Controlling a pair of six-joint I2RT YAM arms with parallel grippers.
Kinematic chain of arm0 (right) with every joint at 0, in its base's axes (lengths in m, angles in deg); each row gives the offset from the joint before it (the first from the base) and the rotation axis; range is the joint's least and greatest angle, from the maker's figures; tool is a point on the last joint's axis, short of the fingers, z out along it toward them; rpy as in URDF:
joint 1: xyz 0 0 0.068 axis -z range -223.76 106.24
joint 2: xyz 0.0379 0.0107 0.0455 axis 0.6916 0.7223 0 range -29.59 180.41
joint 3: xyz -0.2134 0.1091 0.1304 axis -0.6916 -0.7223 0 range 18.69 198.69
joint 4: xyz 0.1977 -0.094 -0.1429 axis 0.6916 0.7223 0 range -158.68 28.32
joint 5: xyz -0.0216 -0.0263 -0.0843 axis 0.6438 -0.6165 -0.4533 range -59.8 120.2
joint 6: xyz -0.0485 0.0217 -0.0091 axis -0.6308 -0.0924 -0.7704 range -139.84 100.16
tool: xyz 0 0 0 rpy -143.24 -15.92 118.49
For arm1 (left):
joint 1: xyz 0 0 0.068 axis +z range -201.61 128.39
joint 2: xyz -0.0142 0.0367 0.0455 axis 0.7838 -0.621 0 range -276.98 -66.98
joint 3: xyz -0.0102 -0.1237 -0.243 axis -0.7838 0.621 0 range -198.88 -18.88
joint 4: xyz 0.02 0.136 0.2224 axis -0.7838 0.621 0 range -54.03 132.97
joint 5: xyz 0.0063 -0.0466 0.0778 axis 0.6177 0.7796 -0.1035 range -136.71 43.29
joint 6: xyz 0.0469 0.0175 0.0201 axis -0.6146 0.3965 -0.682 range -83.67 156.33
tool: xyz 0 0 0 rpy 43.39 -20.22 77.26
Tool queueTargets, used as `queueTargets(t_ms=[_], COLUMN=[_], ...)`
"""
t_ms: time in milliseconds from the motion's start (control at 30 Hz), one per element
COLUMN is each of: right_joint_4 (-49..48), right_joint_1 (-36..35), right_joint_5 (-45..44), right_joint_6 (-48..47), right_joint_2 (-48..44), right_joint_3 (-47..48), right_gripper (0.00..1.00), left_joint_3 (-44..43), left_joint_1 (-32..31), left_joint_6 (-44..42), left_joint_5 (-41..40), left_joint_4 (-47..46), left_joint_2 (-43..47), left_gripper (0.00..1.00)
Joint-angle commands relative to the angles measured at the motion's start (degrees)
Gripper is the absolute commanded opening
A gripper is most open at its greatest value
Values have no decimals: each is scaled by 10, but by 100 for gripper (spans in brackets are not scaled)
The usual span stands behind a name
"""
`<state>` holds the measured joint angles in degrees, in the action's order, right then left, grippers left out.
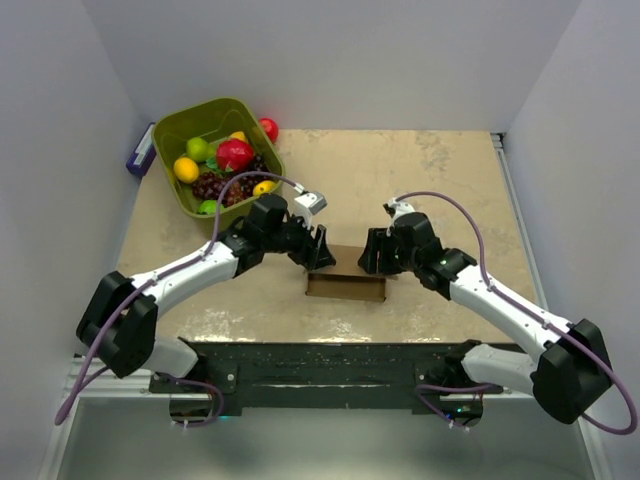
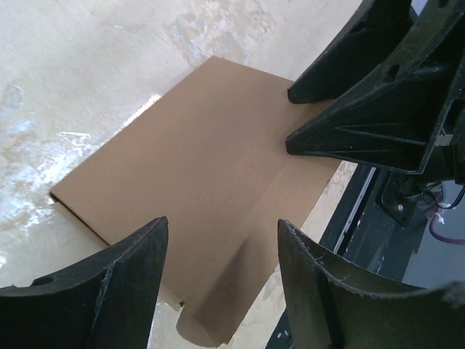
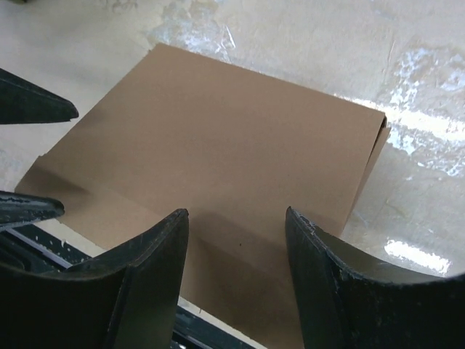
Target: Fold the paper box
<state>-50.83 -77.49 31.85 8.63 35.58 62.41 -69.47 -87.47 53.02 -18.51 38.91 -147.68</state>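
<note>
The paper box (image 1: 345, 285) stands on the tan table near the front edge, plain brown and partly folded up, its front side open. My left gripper (image 1: 318, 250) hovers over its left end and my right gripper (image 1: 375, 255) over its right end. In the left wrist view the jaws of the left gripper (image 2: 223, 224) stand apart above the cardboard (image 2: 196, 167), with nothing between them. The right gripper's fingers (image 2: 363, 109) show opposite. In the right wrist view the right gripper (image 3: 237, 212) is likewise open above the cardboard (image 3: 232, 145), touching nothing that I can see.
An olive-green bin (image 1: 163, 150) holding several fruits stands at the back left, with a red fruit (image 1: 268, 128) just behind it and a small purple-and-white object (image 1: 140, 152) at its left. The black base rail (image 1: 330, 365) runs along the near table edge.
</note>
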Motion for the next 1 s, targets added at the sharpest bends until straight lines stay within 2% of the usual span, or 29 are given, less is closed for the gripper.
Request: queueTargets(t_ms=[0, 967], right_joint_4=[-24, -35], right_joint_1=[2, 2], right_joint_5=[20, 6], right_joint_6=[17, 35], right_joint_2=[-9, -20], right_joint_3=[-23, -75], right_gripper=[59, 53], left_joint_3=[2, 3], left_joint_1=[-17, -29], left_joint_6=[-17, -22], left_joint_5=[-4, -29], left_joint_4=[20, 59], left_joint_2=[-21, -78], left_gripper=[66, 64])
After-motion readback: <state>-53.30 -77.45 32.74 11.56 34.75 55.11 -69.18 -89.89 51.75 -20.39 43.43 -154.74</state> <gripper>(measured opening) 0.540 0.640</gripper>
